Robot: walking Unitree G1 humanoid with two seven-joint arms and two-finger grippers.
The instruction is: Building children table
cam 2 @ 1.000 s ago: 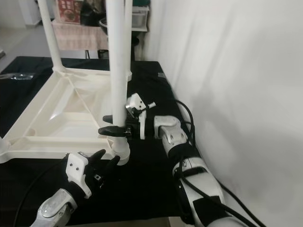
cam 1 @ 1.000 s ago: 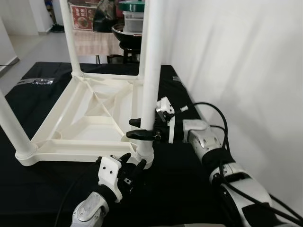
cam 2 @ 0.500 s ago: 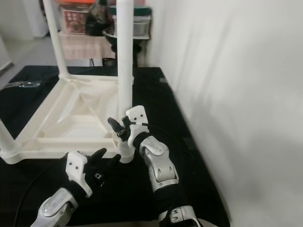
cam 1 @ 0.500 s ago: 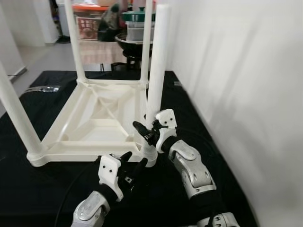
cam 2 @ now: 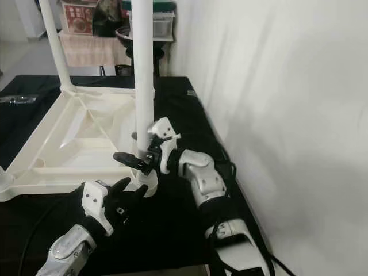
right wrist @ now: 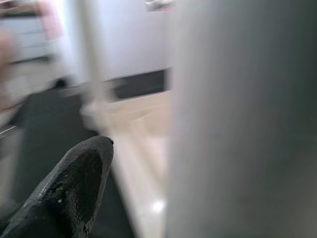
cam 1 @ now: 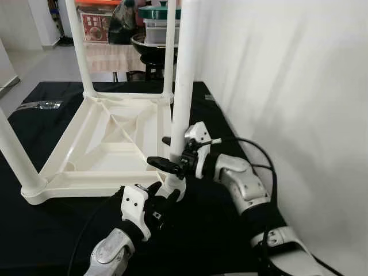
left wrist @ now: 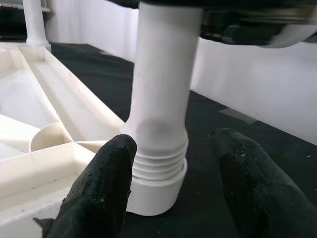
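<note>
A white plastic children's table (cam 1: pixel 103 144) lies upside down on a black cloth, its legs pointing up. The near right leg (cam 1: pixel 183 69) stands in its corner socket, with screw threads (left wrist: pixel 159 166) showing just above the socket. My right gripper (cam 1: pixel 164 152) reaches in level from the right, a little above the socket. It is open, one black finger (right wrist: pixel 74 188) in front of the leg and the other behind it. Lower down, my left gripper (cam 1: pixel 164 194) is also open, and its fingers (left wrist: pixel 106 183) flank the threaded base without squeezing it.
A white wall (cam 1: pixel 287 86) runs close along the right. Pots, a lidded container and a box (cam 1: pixel 152 29) crowd the space behind the table. A shiny strip (cam 1: pixel 37 105) lies on the cloth at far left. My right arm's black cable (cam 1: pixel 264 152) loops beside the wall.
The head camera shifted between frames. My right gripper was swung round the leg, pointing more away from me, half a second ago and has turned partly back. My left gripper has stayed at the leg's base.
</note>
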